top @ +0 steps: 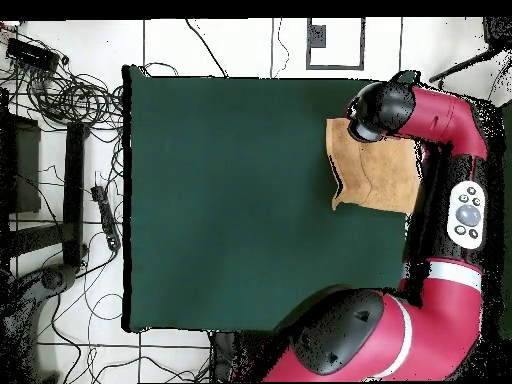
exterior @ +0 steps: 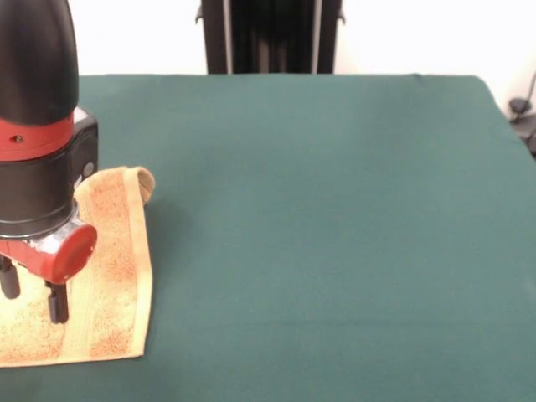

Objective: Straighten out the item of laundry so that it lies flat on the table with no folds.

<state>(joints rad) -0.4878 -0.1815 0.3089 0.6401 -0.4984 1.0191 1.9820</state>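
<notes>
The orange-tan towel point(exterior: 109, 276) lies on the green table point(exterior: 335, 234) at the picture's left edge in the front view. Its far corner point(exterior: 144, 182) is curled over, and the border band runs along its right side. No white tag shows. My gripper point(exterior: 32, 293) hangs just above the towel's left part with its two dark fingers point(exterior: 57, 303) apart and nothing between them. In the overhead view the towel point(top: 380, 180) sits at the table's point(top: 250, 180) right edge. The arm's wrist covers the gripper point(top: 368, 118) over the towel's upper edge.
The robot's black pedestal point(exterior: 270, 38) stands behind the table's far edge. A dark stand point(exterior: 523, 113) shows past the right corner. In the overhead view, cables and equipment point(top: 60, 150) lie on the floor left of the table.
</notes>
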